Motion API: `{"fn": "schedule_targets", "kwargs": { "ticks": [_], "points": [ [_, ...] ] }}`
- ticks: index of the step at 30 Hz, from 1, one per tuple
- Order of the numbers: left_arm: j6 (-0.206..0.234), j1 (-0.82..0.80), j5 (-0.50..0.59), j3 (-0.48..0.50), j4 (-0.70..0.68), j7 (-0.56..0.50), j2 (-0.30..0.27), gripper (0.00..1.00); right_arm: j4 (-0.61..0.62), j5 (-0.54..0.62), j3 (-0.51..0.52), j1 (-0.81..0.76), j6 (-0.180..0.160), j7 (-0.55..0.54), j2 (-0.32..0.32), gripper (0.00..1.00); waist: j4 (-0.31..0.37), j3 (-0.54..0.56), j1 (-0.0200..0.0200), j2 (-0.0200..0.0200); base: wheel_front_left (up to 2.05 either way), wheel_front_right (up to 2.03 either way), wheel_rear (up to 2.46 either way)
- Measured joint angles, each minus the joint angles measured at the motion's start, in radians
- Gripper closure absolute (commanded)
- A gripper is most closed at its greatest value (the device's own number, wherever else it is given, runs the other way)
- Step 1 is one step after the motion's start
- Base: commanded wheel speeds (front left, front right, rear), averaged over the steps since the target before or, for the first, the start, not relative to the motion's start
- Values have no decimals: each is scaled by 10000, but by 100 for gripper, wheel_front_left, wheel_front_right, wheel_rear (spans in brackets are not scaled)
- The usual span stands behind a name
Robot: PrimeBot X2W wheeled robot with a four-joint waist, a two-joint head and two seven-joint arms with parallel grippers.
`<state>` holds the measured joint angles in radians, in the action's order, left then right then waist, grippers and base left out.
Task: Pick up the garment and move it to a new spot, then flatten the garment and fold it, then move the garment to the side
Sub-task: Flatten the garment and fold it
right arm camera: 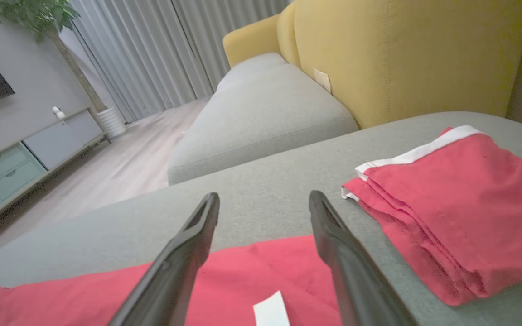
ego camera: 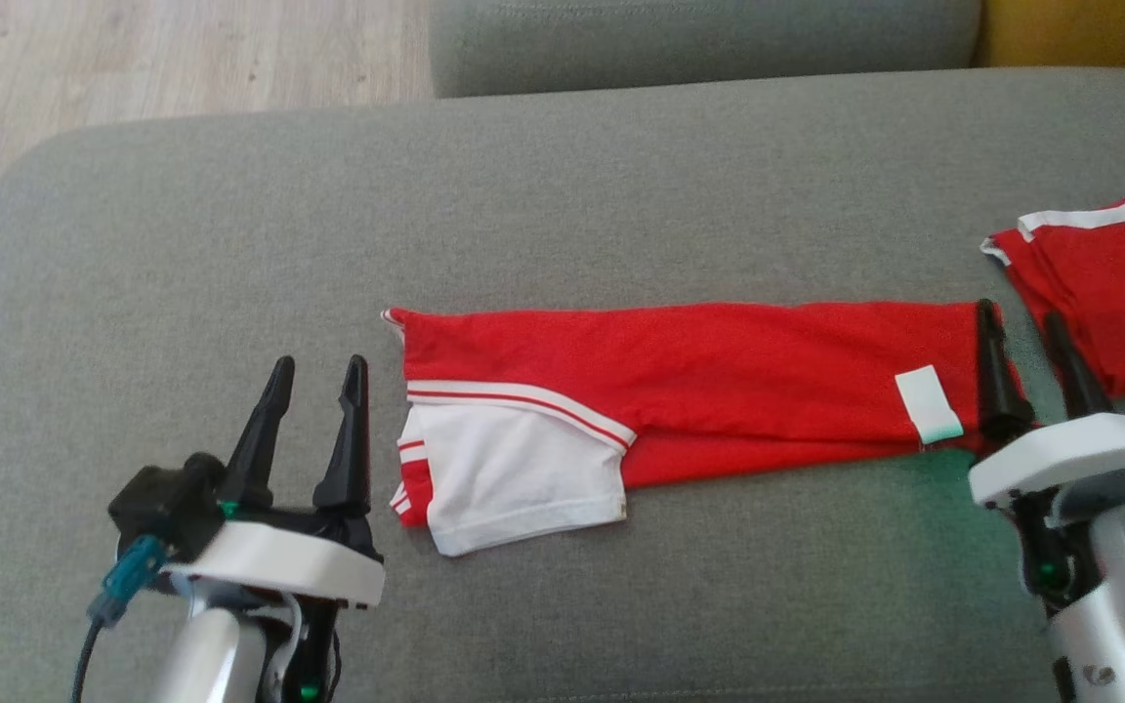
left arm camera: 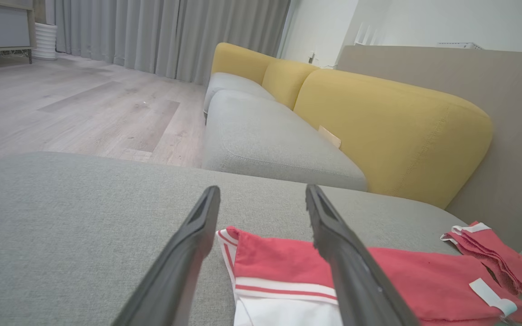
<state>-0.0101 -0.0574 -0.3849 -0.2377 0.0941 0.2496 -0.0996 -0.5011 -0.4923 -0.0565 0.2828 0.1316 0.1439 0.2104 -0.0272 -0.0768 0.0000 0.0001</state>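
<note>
Grey sofa cushion carries everything. My left tool sits low near its left side, fingers spread and empty, tips just beside the white sleeve. The garment lies as a long red folded band across the cushion's middle. My right tool, equally released, is at the band's right end; I cannot tell whether they touch. A second folded red piece is cut off at the right edge.

The garment is soft, matt red cloth. The cushion is coarse grey woven fabric. At eleven o'clock, the floor is pale, smooth wood.
</note>
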Motion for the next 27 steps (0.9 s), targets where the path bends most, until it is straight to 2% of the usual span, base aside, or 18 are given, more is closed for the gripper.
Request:
{"fn": "schedule_targets", "kwargs": {
  "ticks": [4,10,18,27],
  "points": [
    [-462,-202,341,207,268,0,209,0,-688,872,888,220,0,-508,-109,0,-95,-238,0,0,0,0,0],
    [-794,-421,529,238,566,0,426,0,-2044,2378,2347,680,0,-1174,-523,0,-279,-614,0,0,0,0,0],
    [-966,-610,633,263,757,0,487,0,-3241,3777,3708,1173,0,-1369,-1068,0,-421,-956,0,0,0,0,0],
    [-1047,-770,663,253,840,0,510,0,-3661,4637,4546,1673,0,-1053,-1348,0,-304,-1166,0,0,0,0,0]
  ]
}}
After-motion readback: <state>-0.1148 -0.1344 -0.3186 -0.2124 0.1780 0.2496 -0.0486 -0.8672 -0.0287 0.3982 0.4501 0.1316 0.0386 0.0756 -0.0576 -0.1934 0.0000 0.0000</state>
